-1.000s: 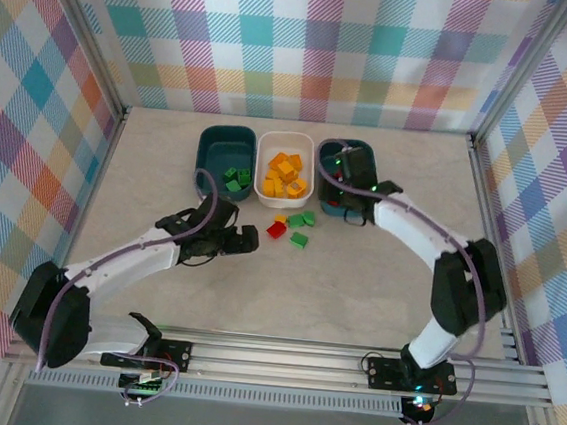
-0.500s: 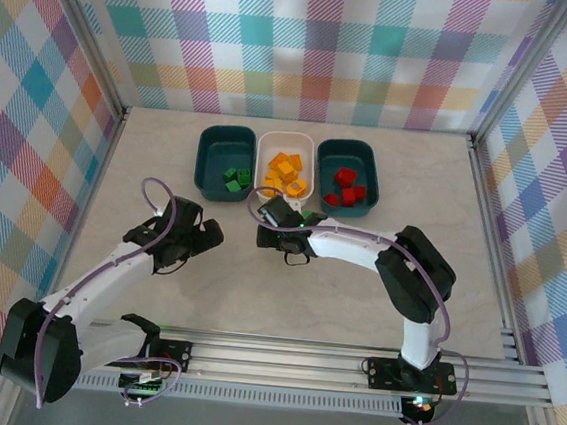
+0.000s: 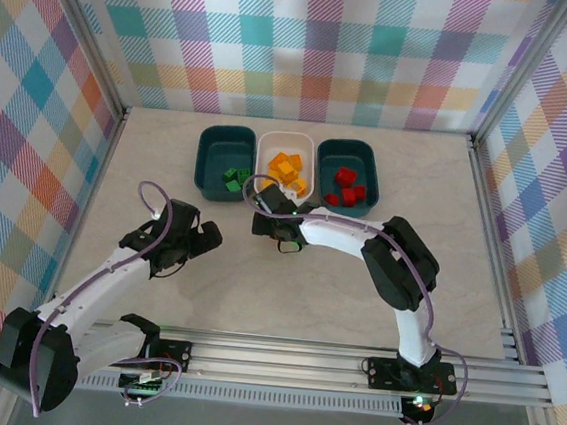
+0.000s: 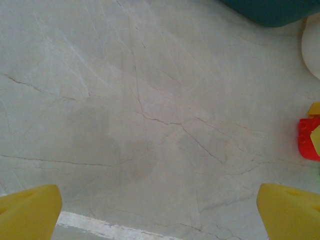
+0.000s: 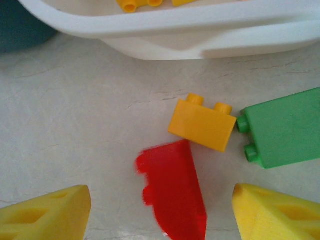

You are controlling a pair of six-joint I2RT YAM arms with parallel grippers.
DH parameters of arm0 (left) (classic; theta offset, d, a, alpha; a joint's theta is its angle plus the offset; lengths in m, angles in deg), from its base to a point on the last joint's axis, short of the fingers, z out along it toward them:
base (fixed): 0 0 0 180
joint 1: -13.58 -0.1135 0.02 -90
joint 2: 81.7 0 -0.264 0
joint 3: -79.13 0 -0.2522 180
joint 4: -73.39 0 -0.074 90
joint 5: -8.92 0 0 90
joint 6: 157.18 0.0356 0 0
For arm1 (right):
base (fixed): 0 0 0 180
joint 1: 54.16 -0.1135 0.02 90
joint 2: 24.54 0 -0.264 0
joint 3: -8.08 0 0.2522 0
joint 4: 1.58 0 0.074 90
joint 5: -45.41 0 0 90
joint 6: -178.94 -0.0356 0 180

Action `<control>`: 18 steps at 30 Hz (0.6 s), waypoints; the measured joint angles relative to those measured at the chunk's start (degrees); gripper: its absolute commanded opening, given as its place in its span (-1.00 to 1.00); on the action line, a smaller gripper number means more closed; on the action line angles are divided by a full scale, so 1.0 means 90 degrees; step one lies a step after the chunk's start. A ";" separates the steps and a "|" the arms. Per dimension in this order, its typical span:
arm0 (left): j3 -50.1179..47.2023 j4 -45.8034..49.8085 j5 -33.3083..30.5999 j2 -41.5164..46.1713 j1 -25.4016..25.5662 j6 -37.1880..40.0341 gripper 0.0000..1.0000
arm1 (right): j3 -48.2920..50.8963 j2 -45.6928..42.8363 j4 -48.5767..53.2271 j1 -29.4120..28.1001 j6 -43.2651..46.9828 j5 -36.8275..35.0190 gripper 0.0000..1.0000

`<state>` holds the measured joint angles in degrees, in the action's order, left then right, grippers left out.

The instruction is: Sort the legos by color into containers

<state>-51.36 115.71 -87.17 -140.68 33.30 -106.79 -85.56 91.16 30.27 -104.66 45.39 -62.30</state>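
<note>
Over the pale marbled tabletop [image 5: 65,100] the right gripper [image 5: 160,215] is hovering, fingers [image 5: 45,215] spread and empty, a red lego [image 5: 172,190] lying between them and the white bin [image 5: 200,30] just ahead; light, rigid and glossy, it is likely slipping unless pinched squarely across its flat sides.

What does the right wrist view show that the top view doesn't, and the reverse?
Right wrist: a loose red brick, yellow brick and green brick on the table at the open right gripper. Top: both teal bins, the left bin with green bricks, the right bin with red bricks, plus the left gripper. Both: the white bin holding yellow bricks.
</note>
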 measured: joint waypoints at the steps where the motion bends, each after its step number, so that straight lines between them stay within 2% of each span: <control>1: 0.0000 -0.0002 0.0002 0.0012 0.0000 0.0000 1.00 | 0.0000 0.0002 0.0000 0.0017 0.0019 0.0019 0.46; 6: 0.0000 -0.0007 0.0002 0.0015 0.0000 0.0000 1.00 | -0.0010 0.0070 -0.0002 0.0027 0.0202 0.0039 0.40; 9: 0.0000 -0.0012 0.0005 0.0015 0.0000 0.0000 1.00 | -0.0070 0.0199 -0.0005 0.0027 0.0372 0.0041 0.28; 11: 0.0000 -0.0012 0.0005 0.0015 0.0000 0.0000 1.00 | -0.0163 0.0330 -0.0007 0.0027 0.0563 0.0070 0.11; 15: 0.0000 -0.0012 0.0005 0.0015 0.0000 0.0005 1.00 | -0.0347 0.0580 0.0019 0.0027 0.0967 0.0066 -0.35; 18: 0.0000 -0.0015 0.0027 0.0012 0.0000 0.0022 1.00 | -0.0253 0.0532 -0.0138 0.0044 0.1146 0.0134 -0.47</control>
<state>-51.36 115.58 -86.93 -140.58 33.30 -106.59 -87.83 95.95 29.02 -104.27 55.71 -61.10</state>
